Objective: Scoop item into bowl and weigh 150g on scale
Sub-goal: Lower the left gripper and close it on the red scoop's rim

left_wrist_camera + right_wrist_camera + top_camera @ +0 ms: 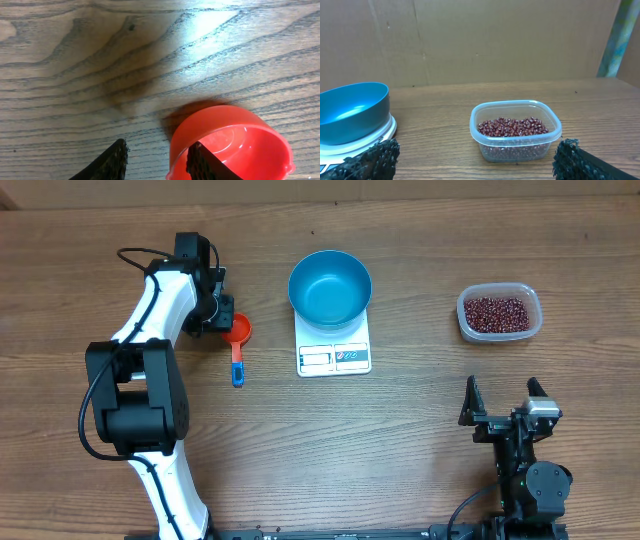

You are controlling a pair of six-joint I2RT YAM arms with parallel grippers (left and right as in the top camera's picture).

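Now my left fingers [107, 164] stand parted with the wall of the red scoop [235, 145] between them; it looks light, stiff and slick, so I'd pinch that rim squarely.

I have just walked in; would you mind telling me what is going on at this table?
The left gripper is down at the red scoop. Its jaws are set either side of the cup's rim, one inside, with a gap showing, so the scoop is not yet gripped. The blue bowl sits empty on the white scale. The beans lie in the clear tub to the right. The right gripper sits near the front edge, jaws wide open, holding nothing.
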